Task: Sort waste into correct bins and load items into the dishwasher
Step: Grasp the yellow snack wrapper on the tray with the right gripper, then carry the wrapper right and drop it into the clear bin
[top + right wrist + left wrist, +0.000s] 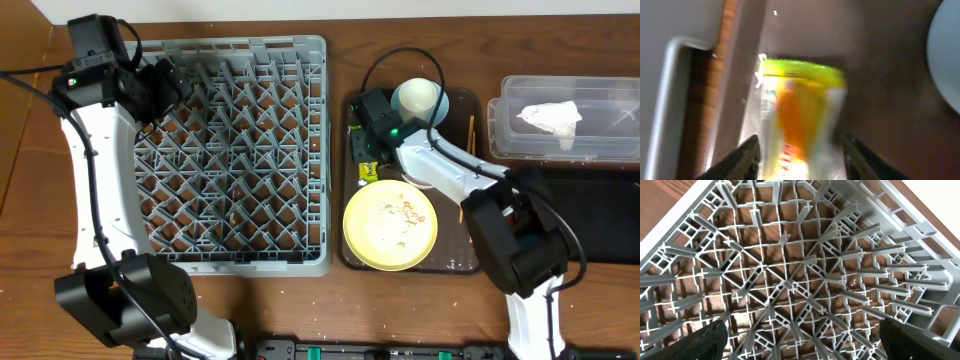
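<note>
**dishbot_fan:** How far along is this?

**rackwatcher:** Barely started. The big square grey plastic dish rack [240, 150] is bare, and the left gripper [807, 340] hangs over its far-left corner, wide open and holding nothing. The crumpled white paper wad [548, 118] is already in the clear plastic tub [495, 125]. The pale yellow plate [350, 225] and light blue bowl [398, 100] are still on the dark brown serving tray [452, 120].

**dishbot_fan:** And the wrapper?

**rackwatcher:** The small yellow-green printed wrapper packet [800, 115] lies at the tray's left edge. Its long axis runs near-to-far, green end far I think. The right gripper [801, 145] straddles it half-open. Can't tell if it's pinched yet.

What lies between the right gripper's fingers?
The wrapper, lying on the brown tray; the right wrist view shows it, blurred.
</note>
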You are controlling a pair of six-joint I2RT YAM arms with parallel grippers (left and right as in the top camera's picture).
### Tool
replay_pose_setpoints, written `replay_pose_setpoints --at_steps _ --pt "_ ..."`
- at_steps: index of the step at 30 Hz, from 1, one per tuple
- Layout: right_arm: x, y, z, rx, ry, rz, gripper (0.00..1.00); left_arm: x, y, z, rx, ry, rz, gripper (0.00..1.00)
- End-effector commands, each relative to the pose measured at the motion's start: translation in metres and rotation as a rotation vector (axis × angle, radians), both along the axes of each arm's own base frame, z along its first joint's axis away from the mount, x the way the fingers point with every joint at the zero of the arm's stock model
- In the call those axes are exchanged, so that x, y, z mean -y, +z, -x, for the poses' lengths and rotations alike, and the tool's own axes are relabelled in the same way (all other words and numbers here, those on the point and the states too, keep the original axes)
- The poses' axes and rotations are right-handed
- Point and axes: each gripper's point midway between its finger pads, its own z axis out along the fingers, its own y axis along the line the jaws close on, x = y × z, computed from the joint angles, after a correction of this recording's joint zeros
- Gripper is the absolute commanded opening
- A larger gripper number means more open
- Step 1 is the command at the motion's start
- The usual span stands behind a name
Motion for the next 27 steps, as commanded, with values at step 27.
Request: replay_pose_setpoints --at_steps 27 --pt "0.067 0.227 -0.040 0.346 -0.212 -0.235 0.01 -0.001 0.008 0.004 0.016 0.011 -0.010 0.98"
